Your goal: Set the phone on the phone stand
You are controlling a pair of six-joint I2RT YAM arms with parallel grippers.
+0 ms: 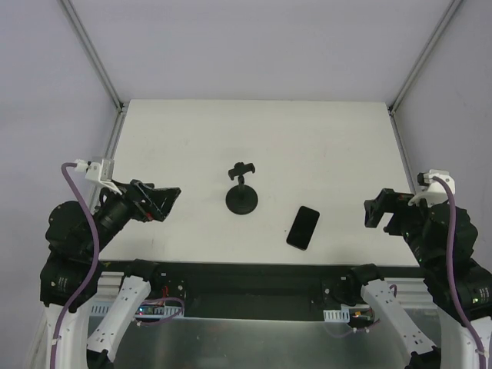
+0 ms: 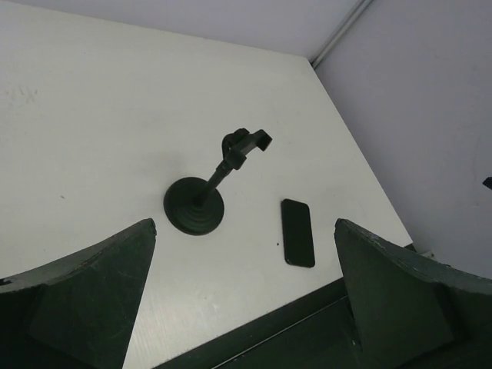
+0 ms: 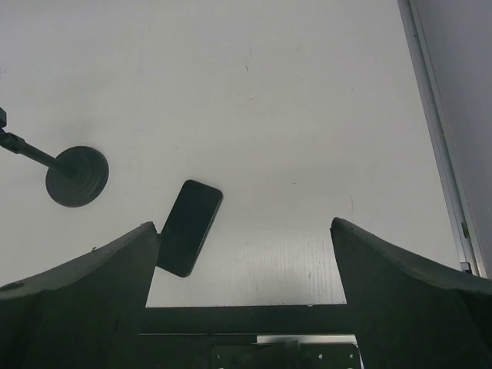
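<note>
The black phone [image 1: 304, 227] lies flat on the white table near its front edge, right of centre. It also shows in the left wrist view [image 2: 297, 231] and the right wrist view [image 3: 190, 226]. The phone stand [image 1: 243, 192], with round disc base and clamp cradle on top, stands upright left of the phone; it shows in the left wrist view [image 2: 207, 192] and partly in the right wrist view [image 3: 73, 174]. My left gripper [image 1: 165, 201] is open and empty at the table's left edge. My right gripper [image 1: 378, 210] is open and empty at the right edge.
The white table [image 1: 307, 146] is bounded by grey walls with metal frame posts [image 1: 92, 54] at the back corners. A black rail [image 1: 254, 277] runs along the front edge between the arm bases.
</note>
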